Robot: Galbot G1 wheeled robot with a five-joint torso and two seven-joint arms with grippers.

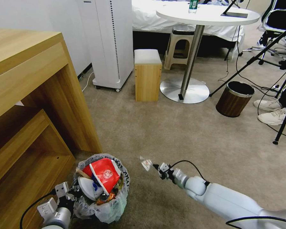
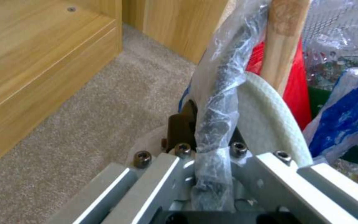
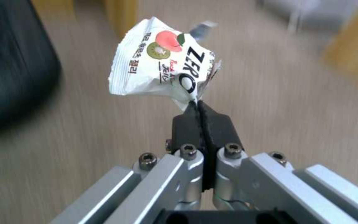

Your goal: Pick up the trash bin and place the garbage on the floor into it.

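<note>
- Floor [image 1: 168,133]: beige carpet, bare just ahead of both claws; no loose litter visible near them.
- Trash bin [image 1: 102,203]: clamped at the rim by left claw [image 2: 210,124], fingers pinched together over bag-wrapped edge. Held out beside the wooden shelving, mouth up, probably so the other arm can drop in from above.
- Bin load just beyond left claw: red carton [image 1: 105,173], white slipper [image 2: 266,118], wooden stick [image 2: 284,40], blue-white wrapper [image 2: 345,121]. Heaped near the rim; little room left.
- Right claw [image 3: 197,107]: closed on the corner of a white snack wrapper [image 3: 158,62], wrapper hanging free past the tips. Off to the bin's side, not yet over the mouth.
</note>
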